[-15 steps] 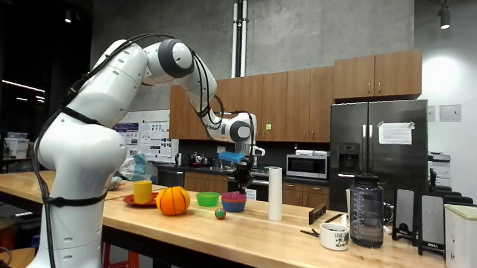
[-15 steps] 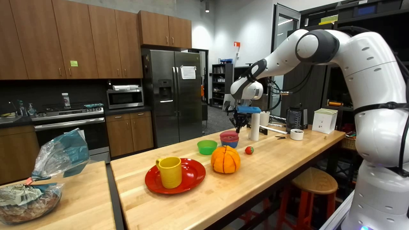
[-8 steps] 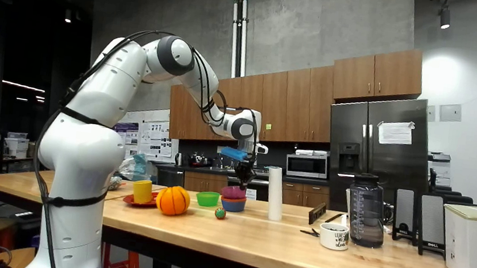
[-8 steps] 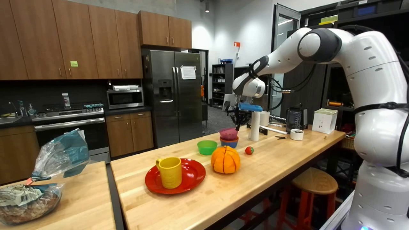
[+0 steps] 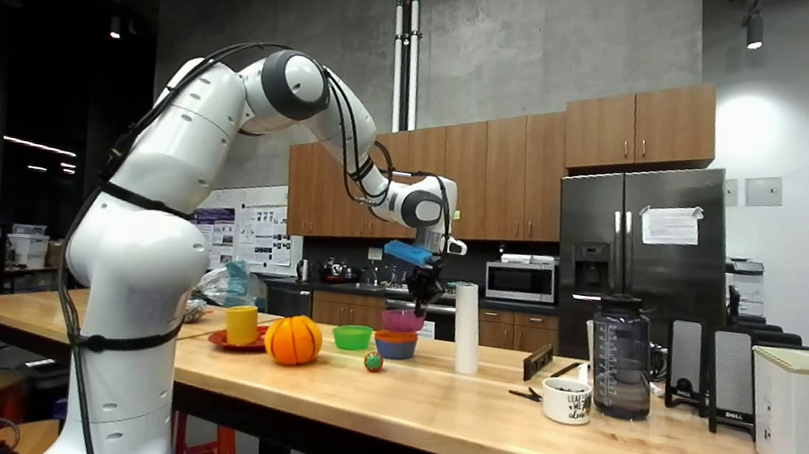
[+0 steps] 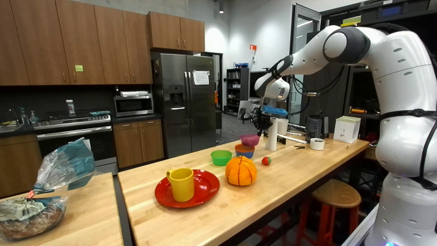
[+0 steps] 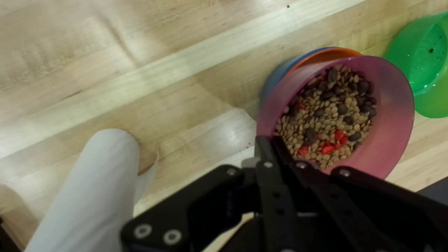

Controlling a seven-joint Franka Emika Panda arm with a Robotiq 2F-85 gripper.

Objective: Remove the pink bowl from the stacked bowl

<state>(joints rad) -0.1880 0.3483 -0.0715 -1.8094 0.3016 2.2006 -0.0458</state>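
Observation:
Shut on the rim of the pink bowl [image 7: 388,115], my gripper [image 7: 269,138] has one finger inside the wall and one outside. Lentils, dark beans and red bits fill the bowl's bottom. In an exterior view the pink bowl [image 6: 249,139] hangs in the air from the gripper [image 6: 260,132], just above the stacked bowl: an orange bowl [image 6: 244,147] nested in a blue bowl [image 6: 244,154] on the table. A gap shows between pink and orange. From above, the pink bowl hides most of that stack; only slivers of the orange rim [image 7: 325,54] and blue wall [image 7: 273,78] show.
A white paper roll [image 6: 272,134] stands upright close beside the gripper. The green bowl [image 6: 221,157] sits on the stack's far side from it. Nearby are an orange pumpkin [image 6: 241,171], a strawberry [image 6: 266,160], and a yellow mug [image 6: 182,184] on a red plate [image 6: 208,186].
The gripper has risen with the pink bowl and moved toward the paper roll. The pink bowl has come up out of the orange one, which stays in the blue bowl.

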